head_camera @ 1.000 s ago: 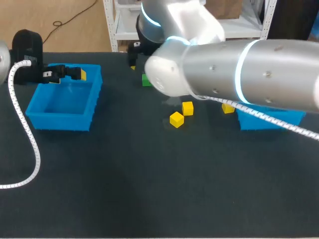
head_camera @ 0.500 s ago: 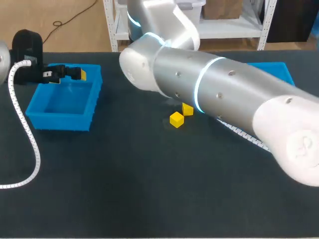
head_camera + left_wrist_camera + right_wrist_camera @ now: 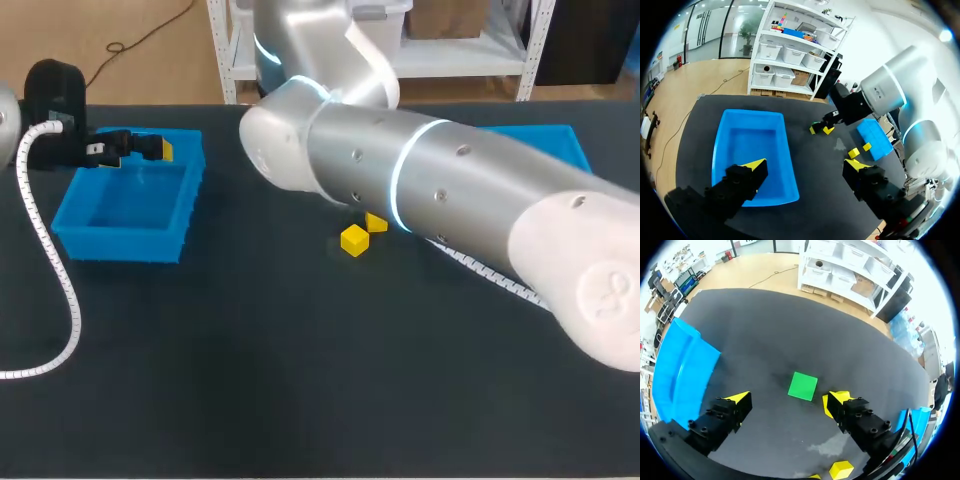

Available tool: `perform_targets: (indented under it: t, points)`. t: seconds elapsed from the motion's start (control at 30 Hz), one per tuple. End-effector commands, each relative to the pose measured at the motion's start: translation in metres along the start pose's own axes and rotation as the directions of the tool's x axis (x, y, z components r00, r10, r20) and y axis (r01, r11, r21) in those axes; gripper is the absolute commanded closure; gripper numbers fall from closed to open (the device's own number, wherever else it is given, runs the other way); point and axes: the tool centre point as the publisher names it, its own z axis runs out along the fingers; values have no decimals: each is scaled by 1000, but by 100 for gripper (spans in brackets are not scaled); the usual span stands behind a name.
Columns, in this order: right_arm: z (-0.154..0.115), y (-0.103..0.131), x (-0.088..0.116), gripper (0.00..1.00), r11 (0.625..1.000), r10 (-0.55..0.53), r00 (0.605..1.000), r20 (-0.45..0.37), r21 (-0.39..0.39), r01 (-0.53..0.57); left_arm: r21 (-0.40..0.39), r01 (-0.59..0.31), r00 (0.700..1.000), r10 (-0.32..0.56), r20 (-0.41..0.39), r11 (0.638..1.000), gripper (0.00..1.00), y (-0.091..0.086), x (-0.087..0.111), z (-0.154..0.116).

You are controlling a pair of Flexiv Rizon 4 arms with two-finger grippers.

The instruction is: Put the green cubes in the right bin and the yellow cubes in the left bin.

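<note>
Right gripper (image 3: 786,401) open and empty, green cube (image 3: 803,386) flat on the table (image 3: 765,350) just ahead between its fingers, about 1 o'clock, so right arm is nearer; left gripper (image 3: 806,167) open, empty, over left bin (image 3: 750,145).

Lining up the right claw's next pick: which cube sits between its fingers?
The green cube, the only green one: it lies between the open right claw's fingers, while the yellow cube sits behind them.
</note>
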Motion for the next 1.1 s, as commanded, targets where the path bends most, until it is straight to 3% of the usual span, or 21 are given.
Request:
perform_targets:
  t: [0.03,0.4,0.7,0.73,0.77,0.8,0.83,1.1]
  points:
    - [10,2,-15,0,1000,-4,999,-51,5,5,15,-3,1000,3,8,1000,0,3,2,0]
    - [26,-1,-25,0,1000,3,999,-54,22,-2,15,-3,1000,3,8,1000,0,3,2,0]
    - [38,10,-32,0,1000,-1,998,-63,18,3,15,-3,1000,3,8,1000,0,3,2,0]
    - [39,11,-32,11,1000,-1,998,-64,19,2,15,-3,1000,3,8,1000,0,3,2,0]
    - [40,11,-32,51,1000,5,998,-67,24,-3,15,-3,1000,3,8,1000,0,3,2,0]
    - [41,12,-31,80,999,7,998,-69,31,-5,15,-3,1000,3,8,1000,0,3,2,0]
    - [41,12,-31,100,999,9,997,-71,32,-7,15,-3,1000,3,8,1000,0,3,2,0]
    - [36,10,-19,100,999,-5,998,-67,51,9,15,-3,1000,3,8,1000,0,3,2,0]
